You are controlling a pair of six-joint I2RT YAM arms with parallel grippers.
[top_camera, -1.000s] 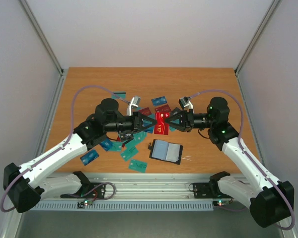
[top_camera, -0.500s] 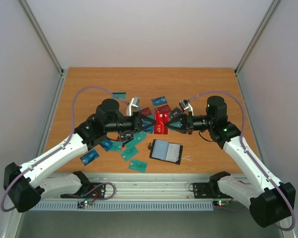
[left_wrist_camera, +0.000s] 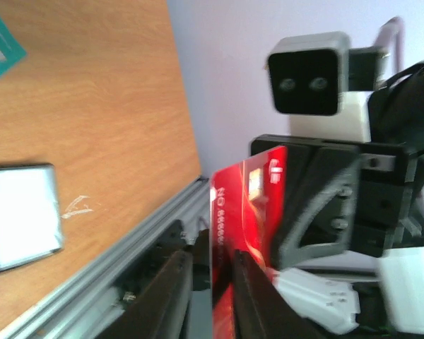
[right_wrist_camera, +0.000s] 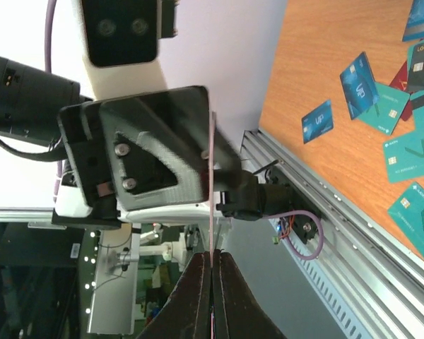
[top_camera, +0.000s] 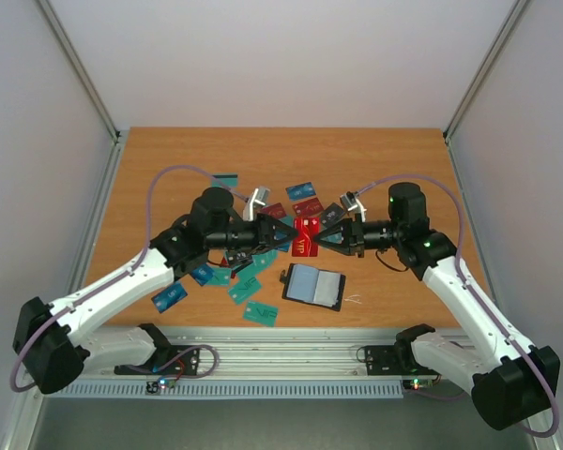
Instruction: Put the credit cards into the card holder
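My right gripper (right_wrist_camera: 212,265) has just pressed shut on the red card (top_camera: 307,236), which is held in the air between my two arms, off the desk (top_camera: 403,159). In the top view it sits just beyond the open holder (top_camera: 313,286). A second ago my left gripper (left_wrist_camera: 212,261) was pinching the card's other end. Now it has begun to part, and in its wrist view its fingers (left_wrist_camera: 175,289) stand a little off either face of the card. So the hand-over looks made, and the card is the right's to carry. Next, I judge, the left should draw back clear before the right turns the card toward a pocket. The other cards (top_camera: 249,281) lie scattered on the desk to the left of the holder and beyond it.
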